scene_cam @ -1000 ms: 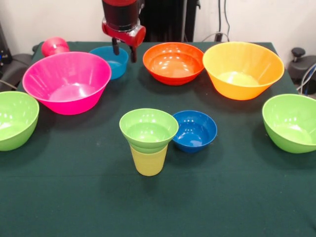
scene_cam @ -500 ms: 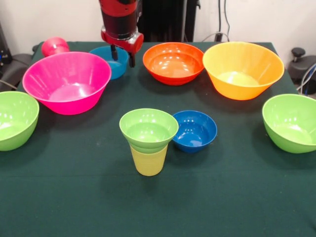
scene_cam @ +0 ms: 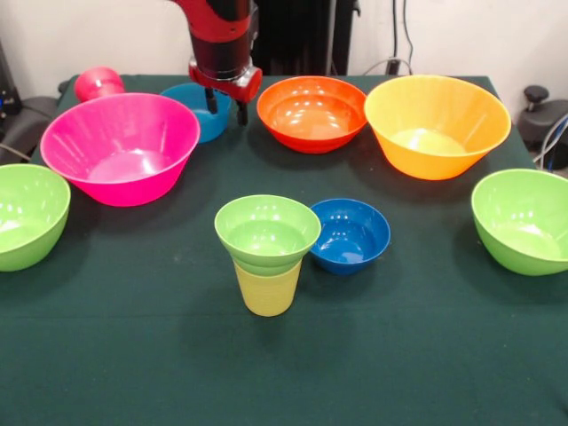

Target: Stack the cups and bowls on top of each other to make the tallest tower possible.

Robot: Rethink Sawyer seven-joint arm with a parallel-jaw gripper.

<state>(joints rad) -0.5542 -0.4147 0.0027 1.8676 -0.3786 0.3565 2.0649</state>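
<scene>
Gripper (scene_cam: 226, 106): two dark fingers stand apart, nothing between them; it hangs from the red and black arm (scene_cam: 222, 35) at the near right rim of the light blue bowl (scene_cam: 197, 108), one finger over the bowl's rim, the other just outside it.
Light blue bowl: at the far side of the table, just behind the pink bowl (scene_cam: 121, 146).
Tower: a small lime green bowl (scene_cam: 266, 232) sits in the mouth of the pale yellow cup (scene_cam: 267, 289), upright, near the middle of the green cloth (scene_cam: 284, 373).
Dark blue bowl (scene_cam: 351, 234): just beside the tower, on its right, touching or almost touching the green bowl's rim.
Orange-red bowl (scene_cam: 311, 112): far side, right of the gripper.
Yellow-orange bowl (scene_cam: 437, 124): far right, beside the orange-red one.
Large green bowls: one at the left edge (scene_cam: 27, 215), one at the right edge (scene_cam: 524, 220).
Red cup (scene_cam: 98, 83): lying at the far left corner, behind the pink bowl.
</scene>
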